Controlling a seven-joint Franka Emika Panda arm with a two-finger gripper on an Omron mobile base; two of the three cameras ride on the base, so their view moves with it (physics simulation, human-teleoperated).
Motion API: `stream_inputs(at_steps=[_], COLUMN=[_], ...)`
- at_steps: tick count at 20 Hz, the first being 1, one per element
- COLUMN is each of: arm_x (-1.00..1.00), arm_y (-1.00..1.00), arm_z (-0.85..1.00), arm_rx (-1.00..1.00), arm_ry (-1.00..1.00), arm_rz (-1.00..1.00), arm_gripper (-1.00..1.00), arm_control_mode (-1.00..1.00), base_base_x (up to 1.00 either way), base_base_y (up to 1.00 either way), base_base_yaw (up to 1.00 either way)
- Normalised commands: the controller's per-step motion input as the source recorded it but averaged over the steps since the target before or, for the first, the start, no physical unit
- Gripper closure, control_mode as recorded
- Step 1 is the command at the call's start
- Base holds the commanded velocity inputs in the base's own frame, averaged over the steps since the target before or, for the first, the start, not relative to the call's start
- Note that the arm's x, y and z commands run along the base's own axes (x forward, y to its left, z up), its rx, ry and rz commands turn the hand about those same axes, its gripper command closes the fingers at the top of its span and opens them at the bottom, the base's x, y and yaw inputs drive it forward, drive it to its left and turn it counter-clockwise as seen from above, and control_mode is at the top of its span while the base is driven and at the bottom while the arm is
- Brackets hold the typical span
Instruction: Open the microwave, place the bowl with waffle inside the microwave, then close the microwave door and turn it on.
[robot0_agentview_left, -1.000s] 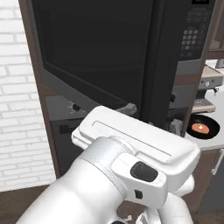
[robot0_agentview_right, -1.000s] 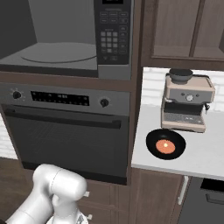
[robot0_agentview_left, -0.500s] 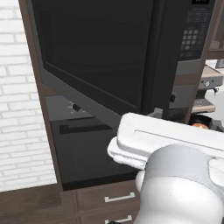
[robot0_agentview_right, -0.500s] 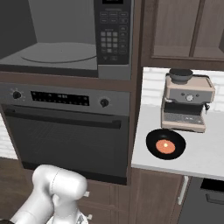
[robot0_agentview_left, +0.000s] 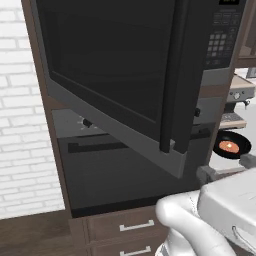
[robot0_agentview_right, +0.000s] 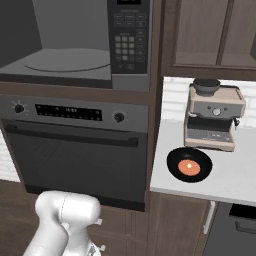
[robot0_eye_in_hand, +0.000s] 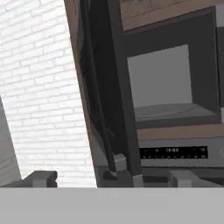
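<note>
Here the door (robot0_agentview_left: 125, 85) of the microwave (robot0_agentview_right: 75, 45) is shown swung wide, hinged at the left, its dark handle edge (robot0_agentview_left: 172, 90) turned toward the arm; the cavity (robot0_agentview_right: 55, 47) with its round turntable stands exposed above the oven (robot0_agentview_right: 75, 150). The keypad (robot0_agentview_right: 129, 42) lies at the right of the cavity. The bowl (robot0_agentview_right: 189, 164) rests on the pale counter (robot0_agentview_right: 235, 180), near its front edge and just in front of the coffee machine (robot0_agentview_right: 212, 120), with the waffle (robot0_agentview_right: 189, 166) at its centre. The gripper (robot0_eye_in_hand: 109, 178) is seen with its fingers (robot0_eye_in_hand: 41, 178) spread to their full width and nothing between them; it is pointed at the door's edge and the open cavity, well apart from the bowl.

The opening step is judged complete, and fetching the bowl is taken as the step in hand. For a sound pick, the hand is best carried to the right, clear of the projecting door, and lowered over the bowl's rim rather than its centre, so that one finger passes inside the wall and one outside. The bowl should be kept level once lifted, lest the waffle slide. The coffee machine behind it leaves little room, so an approach from the counter's front edge is advised.
</note>
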Motion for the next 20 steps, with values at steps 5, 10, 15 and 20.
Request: stream_inputs(at_steps=[5,10,15,20], arm_x=[0.22,0.54,0.51,0.64], arm_y=[-0.08,-0.57,-0.79,-0.19], arm_z=[-0.11,0.00,-0.01,-0.05], arm_rx=[0.08,0.13,0.07,0.01], arm_ry=[0.08,0.01,0.01,0.11], arm_rz=[0.85,0.60,0.48,0.21], arm_gripper=[-1.00,-1.00,-1.00,-1.00], arm_control_mode=[-1.00,-1.00,-1.00,-1.00], base_base_x=[0.00,0.00,0.00,0.00], base_base_y=[0.00,0.00,0.00,0.00], base_base_yaw=[0.00,0.00,0.00,0.00])
